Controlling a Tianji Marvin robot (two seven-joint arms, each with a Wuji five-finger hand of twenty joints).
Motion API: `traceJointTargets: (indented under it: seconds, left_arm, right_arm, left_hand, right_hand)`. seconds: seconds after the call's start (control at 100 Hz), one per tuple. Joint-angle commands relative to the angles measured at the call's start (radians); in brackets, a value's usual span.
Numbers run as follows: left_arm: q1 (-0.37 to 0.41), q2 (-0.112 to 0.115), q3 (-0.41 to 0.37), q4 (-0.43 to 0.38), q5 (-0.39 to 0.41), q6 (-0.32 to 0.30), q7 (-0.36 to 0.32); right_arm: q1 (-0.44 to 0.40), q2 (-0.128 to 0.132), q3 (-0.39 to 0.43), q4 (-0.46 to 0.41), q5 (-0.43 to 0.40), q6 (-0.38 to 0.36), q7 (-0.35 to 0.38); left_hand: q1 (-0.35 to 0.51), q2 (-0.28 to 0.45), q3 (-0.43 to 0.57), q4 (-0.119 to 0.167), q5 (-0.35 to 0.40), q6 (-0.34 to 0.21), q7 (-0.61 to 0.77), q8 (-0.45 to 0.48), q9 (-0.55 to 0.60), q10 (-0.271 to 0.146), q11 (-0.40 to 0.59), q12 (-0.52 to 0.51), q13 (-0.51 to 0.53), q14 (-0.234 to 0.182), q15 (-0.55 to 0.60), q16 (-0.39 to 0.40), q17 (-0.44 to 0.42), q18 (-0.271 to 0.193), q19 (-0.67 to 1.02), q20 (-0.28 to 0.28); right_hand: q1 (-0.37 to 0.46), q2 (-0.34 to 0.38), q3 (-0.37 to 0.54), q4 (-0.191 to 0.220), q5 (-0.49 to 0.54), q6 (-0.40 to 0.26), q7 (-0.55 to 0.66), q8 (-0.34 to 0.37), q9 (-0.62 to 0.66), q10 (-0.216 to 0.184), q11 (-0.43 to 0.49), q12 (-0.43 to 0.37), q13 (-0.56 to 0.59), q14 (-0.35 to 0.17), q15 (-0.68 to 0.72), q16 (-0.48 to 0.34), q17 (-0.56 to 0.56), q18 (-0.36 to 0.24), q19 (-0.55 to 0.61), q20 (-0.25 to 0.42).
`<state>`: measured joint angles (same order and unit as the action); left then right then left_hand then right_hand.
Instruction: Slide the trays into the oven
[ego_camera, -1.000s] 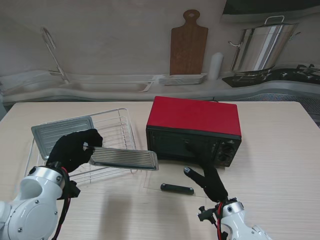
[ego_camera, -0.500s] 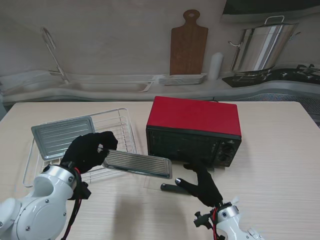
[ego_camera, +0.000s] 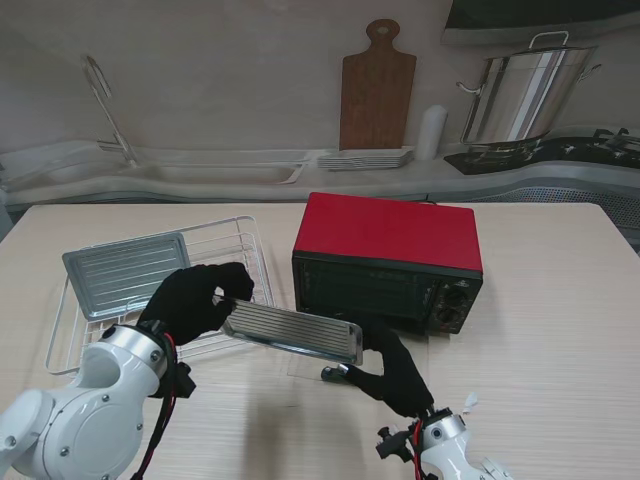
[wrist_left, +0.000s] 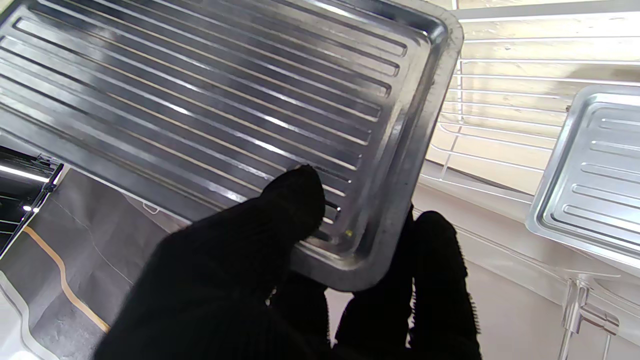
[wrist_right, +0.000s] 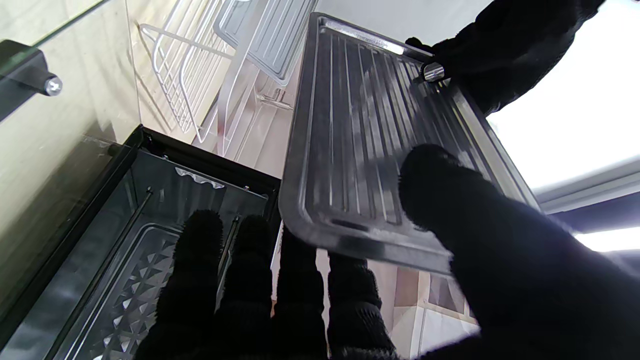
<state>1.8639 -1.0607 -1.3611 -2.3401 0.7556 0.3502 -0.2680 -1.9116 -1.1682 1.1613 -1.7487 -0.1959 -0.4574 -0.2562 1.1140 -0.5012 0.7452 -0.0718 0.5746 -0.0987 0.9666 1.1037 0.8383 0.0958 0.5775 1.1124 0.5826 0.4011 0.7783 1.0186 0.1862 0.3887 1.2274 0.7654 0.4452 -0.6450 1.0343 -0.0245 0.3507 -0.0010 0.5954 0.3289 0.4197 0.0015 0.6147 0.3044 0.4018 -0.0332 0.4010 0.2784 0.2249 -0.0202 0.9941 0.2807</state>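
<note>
My left hand (ego_camera: 195, 300) is shut on the near corner of a ribbed metal tray (ego_camera: 295, 333), holding it tilted in the air in front of the red oven (ego_camera: 385, 235). The left wrist view shows my thumb on top of the tray (wrist_left: 225, 100) and fingers (wrist_left: 440, 280) under it. My right hand (ego_camera: 390, 365) is open at the tray's other end (wrist_right: 360, 150), thumb (wrist_right: 475, 225) over it and fingers (wrist_right: 250, 290) below. The oven's glass door (ego_camera: 305, 362) lies open flat, its cavity (wrist_right: 150, 225) dark. A second tray (ego_camera: 125, 268) rests in the wire rack (ego_camera: 235, 255).
The door's black handle (ego_camera: 345, 375) sits just under the held tray, near my right hand. The rack (wrist_left: 500, 100) and second tray (wrist_left: 595, 175) lie left of the oven. A counter with a cutting board (ego_camera: 377, 90), plates and a steel pot (ego_camera: 520, 95) runs behind the table.
My left hand has carried the tray to the right, from over the rack to above the open door. My right hand has moved from near the door handle to the tray's right end.
</note>
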Motion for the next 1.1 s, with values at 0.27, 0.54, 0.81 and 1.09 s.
traceJointTargets:
  seconds: [0.27,0.54,0.81,1.09]
  left_arm:
    - [-0.027,0.003,0.027,0.002,-0.005,-0.011,-0.052]
    - [-0.040,0.003,0.048,0.003,-0.003,-0.001,-0.050]
    - [-0.043,0.004,0.058,0.004,0.001,0.005,-0.051]
    - [-0.033,0.002,0.056,-0.002,0.010,0.006,-0.043]
  right_arm:
    - [0.007,-0.028,-0.038,0.009,-0.001,-0.026,-0.040]
    - [0.013,-0.036,-0.060,0.009,0.001,-0.043,-0.065]
    - [0.013,-0.036,-0.079,0.003,0.068,-0.061,-0.040]
    - [0.007,-0.034,-0.086,-0.008,0.141,-0.068,-0.010]
  left_hand:
    - [0.007,0.144,0.115,0.082,0.143,-0.053,0.239,0.148,0.143,-0.010,0.305,0.089,0.103,0.007,0.216,0.048,0.005,0.006,0.057,0.029]
    - [0.010,0.141,0.112,0.076,0.140,-0.052,0.234,0.144,0.141,-0.014,0.299,0.084,0.103,0.006,0.215,0.046,0.006,0.008,0.055,0.031]
    - [0.013,0.142,0.103,0.076,0.136,-0.049,0.227,0.138,0.135,-0.023,0.293,0.075,0.099,0.005,0.210,0.043,0.002,0.005,0.052,0.029]
    - [0.044,0.104,0.049,0.025,0.079,0.001,0.143,-0.012,0.098,0.005,0.154,0.021,0.057,0.000,0.132,0.018,-0.026,-0.013,0.023,-0.004]
  right_hand:
    - [0.119,-0.073,0.144,-0.064,0.221,-0.057,0.049,0.012,0.222,0.028,-0.024,0.013,0.199,0.028,0.032,0.022,0.153,0.026,0.062,0.030]
    - [0.290,-0.019,0.106,-0.134,0.371,-0.094,0.082,-0.010,0.370,0.033,-0.053,0.005,0.323,0.053,0.046,0.022,0.265,0.047,0.102,0.025]
    - [0.378,0.029,0.179,-0.197,0.562,-0.116,0.210,-0.094,0.611,0.074,-0.114,-0.015,0.520,0.124,0.094,0.023,0.435,0.108,0.195,0.015]
    - [0.409,-0.008,0.223,-0.230,0.708,-0.126,0.299,0.067,0.693,0.116,0.015,0.037,0.601,0.216,0.281,0.091,0.529,0.183,0.357,0.027]
